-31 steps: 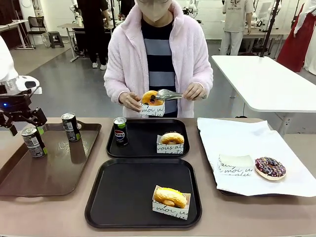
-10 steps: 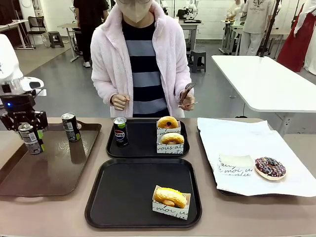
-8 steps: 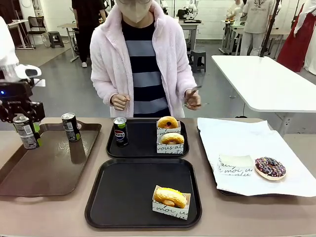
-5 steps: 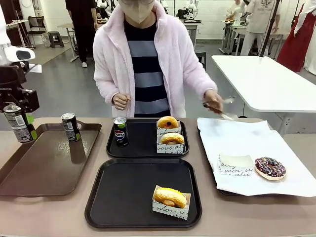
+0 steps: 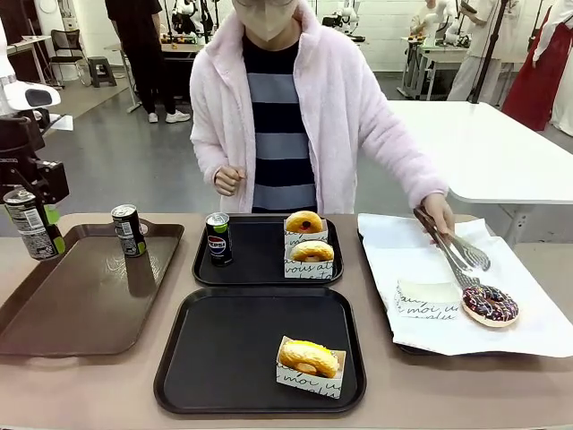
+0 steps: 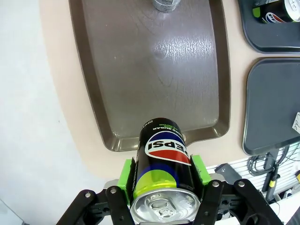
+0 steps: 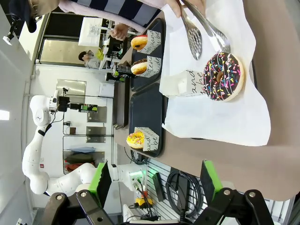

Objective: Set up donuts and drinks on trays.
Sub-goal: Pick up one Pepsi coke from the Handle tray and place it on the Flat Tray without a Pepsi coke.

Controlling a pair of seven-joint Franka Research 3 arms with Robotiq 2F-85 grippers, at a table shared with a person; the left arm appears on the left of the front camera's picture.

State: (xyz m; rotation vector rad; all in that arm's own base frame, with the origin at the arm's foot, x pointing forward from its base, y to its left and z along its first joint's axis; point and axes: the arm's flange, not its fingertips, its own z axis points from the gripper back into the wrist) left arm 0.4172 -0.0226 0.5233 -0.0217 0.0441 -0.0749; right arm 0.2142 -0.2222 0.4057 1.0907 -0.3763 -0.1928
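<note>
My left gripper [image 6: 161,173] is clamped on a can [image 6: 162,154]. Its green pads [image 6: 125,172] press the smooth black sides just under the silver top, and the jaws stand about halfway apart. The can is slim and glossy, with the red-white-blue logo and a green band facing my wrist camera. In the front view I see it upright in the air at the far left edge, beside the brown tray [image 5: 81,305].

That tray is a shiny rectangle with a raised rim, and a second can [image 5: 128,230] stands near its upper right corner.

At centre, the far black tray [image 5: 260,264], matte and round-cornered, holds a third can [image 5: 218,238] at its left. Two glazed donuts [image 5: 312,251] in printed paper holders sit on its right. The near black tray [image 5: 224,349] carries one yellow donut [image 5: 309,356] in a holder at its lower right.

On the right lies crinkled white paper [image 5: 421,255]. A person's hand [image 5: 439,210] holds metal tongs [image 5: 461,260] just above a sprinkled chocolate donut [image 5: 490,303], and an empty holder [image 5: 427,300] lies beside it.

My right gripper [image 7: 154,183] is spread wide, gripping nothing.
</note>
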